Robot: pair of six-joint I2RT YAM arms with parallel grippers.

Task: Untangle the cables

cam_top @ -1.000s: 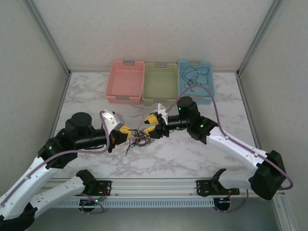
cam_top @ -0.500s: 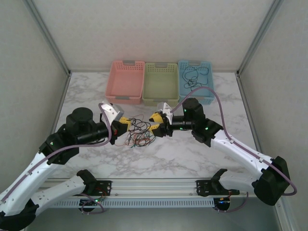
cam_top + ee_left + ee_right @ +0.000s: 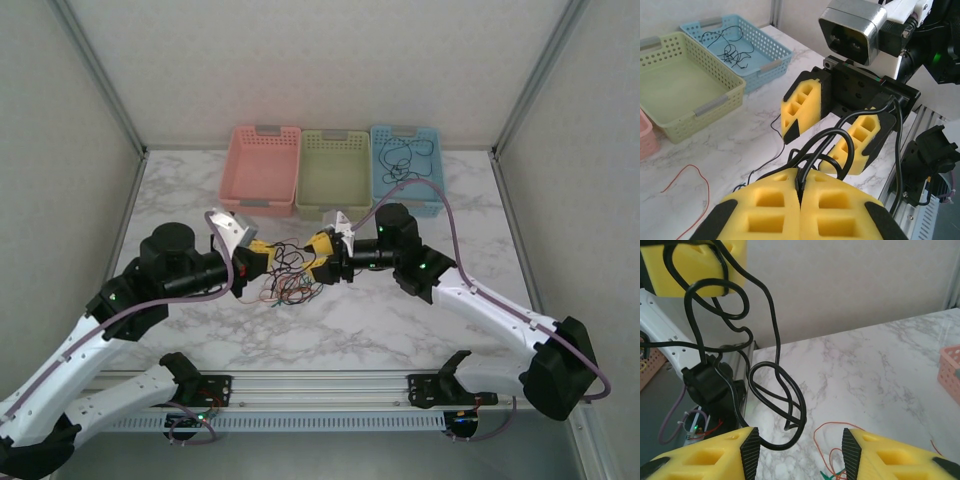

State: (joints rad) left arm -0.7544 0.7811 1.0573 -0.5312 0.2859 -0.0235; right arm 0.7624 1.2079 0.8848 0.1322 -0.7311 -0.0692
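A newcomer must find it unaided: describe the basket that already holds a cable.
On the marble table, three baskets stand in a row at the far edge. Take the rightmost, the blue basket. Unlike the pink basket and green basket, it holds a thin black cable.

Three baskets on white marble tabletop (image 3: 360, 330).
Pink perforated plastic basket (image 3: 262, 170), pale green basket (image 3: 335, 175), blue basket (image 3: 405, 130), side by side at far edge.
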